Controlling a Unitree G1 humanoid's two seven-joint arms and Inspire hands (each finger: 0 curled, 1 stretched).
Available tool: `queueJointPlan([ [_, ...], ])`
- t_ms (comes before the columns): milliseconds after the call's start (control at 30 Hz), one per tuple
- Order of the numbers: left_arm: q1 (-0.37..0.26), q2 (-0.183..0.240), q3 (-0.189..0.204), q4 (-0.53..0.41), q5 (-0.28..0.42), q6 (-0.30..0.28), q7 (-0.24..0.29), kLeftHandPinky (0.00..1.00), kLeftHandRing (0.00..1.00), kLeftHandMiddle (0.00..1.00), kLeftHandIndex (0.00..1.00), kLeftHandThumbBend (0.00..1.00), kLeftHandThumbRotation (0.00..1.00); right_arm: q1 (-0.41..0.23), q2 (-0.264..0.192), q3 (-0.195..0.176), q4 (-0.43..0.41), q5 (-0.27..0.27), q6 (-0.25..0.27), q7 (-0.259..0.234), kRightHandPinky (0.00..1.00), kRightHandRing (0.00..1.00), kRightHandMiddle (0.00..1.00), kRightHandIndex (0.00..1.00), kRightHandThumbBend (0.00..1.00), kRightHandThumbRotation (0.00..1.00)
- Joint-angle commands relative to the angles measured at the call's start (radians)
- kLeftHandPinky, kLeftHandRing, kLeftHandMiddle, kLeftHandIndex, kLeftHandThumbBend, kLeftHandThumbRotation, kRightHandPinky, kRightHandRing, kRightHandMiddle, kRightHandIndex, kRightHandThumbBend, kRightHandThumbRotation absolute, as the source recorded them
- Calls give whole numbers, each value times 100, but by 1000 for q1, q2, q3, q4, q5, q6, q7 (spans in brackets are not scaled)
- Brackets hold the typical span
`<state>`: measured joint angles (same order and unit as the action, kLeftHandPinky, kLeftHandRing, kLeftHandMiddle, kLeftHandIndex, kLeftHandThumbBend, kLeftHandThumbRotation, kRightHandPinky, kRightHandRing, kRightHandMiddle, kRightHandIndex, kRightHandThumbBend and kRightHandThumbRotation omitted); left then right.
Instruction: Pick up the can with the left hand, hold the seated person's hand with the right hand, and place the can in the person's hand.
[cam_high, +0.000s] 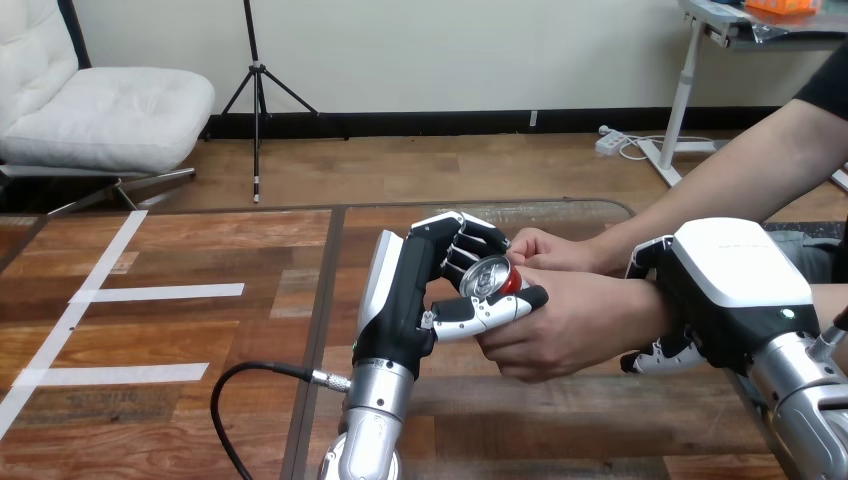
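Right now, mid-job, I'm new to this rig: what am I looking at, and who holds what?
This picture comes from a camera on the robot's head, looking down over a wooden table. The black-and-white machine hands are the robot's own. Its left hand, coming in from the bottom edge, has fingers curled round a can. Its right hand wraps the wrist of a person seated at the right. The person's near hand is cupped against the can; their far hand sits just behind it. Tape strips lie on the table.

surface: wooden table (180, 420) | on it: white tape strips (160, 293), left side
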<state>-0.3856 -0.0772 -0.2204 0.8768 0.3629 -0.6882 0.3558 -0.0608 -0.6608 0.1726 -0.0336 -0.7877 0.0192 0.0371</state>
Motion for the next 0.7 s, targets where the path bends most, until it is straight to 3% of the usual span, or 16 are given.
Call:
queueJointPlan([
  [0,-36,-2,-4,-80,-2,-46,-7,35,40,46,48,66,0,-39,39,8,29,33,-19,1,19,25,35,48,84,0],
  [667,-25,-1,-4,-90,-1,-53,-6,37,41,48,51,65,0,-39,39,5,23,33,-15,9,18,25,34,48,83,0],
])
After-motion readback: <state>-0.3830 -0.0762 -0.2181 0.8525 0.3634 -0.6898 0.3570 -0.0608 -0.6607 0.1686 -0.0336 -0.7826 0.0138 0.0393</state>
